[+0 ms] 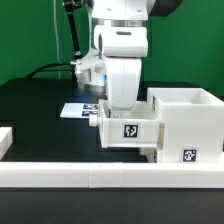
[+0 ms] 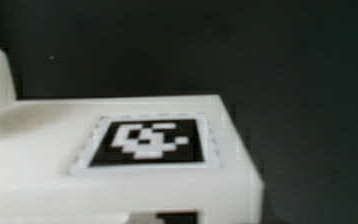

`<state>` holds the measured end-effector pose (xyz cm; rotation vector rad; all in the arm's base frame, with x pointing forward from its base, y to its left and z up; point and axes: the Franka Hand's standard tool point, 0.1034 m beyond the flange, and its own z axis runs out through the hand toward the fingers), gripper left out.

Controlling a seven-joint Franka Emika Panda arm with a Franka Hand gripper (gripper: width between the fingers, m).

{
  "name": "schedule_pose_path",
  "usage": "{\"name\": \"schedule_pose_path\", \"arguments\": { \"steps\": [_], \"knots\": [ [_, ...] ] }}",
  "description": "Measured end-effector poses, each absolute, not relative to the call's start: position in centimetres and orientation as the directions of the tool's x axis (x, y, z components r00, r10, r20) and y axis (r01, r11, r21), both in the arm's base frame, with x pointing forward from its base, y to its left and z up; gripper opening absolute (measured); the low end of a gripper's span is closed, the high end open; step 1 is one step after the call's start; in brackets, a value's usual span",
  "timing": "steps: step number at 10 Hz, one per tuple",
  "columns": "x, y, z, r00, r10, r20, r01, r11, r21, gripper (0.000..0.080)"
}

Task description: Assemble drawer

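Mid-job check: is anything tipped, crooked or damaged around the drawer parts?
Nothing stands out. The small tray sits upright and level beside the housing, and neither shows visible damage. The gripper reaches down at the tray and is closed on its wall. The wrist view is soft but still shows a square white corner and a black-and-white tag.

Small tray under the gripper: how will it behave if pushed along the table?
Likely stiff: the small tray looks like moulded white plastic with straight, crisp edges. Probably light for its size, being small and plastic. With flat faces and square corners it should slide on the black table rather than roll, though an off-centre push may twist it.
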<state>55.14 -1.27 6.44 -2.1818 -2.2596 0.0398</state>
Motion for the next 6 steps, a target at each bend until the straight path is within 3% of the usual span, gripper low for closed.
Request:
{"name": "schedule_pose_path", "arguments": {
  "steps": [6],
  "knots": [
    [54.6,-1.1,5.2,-0.037,0.999,-0.013,0.999,0.037,-0.037,0.0042]
  ]
}}
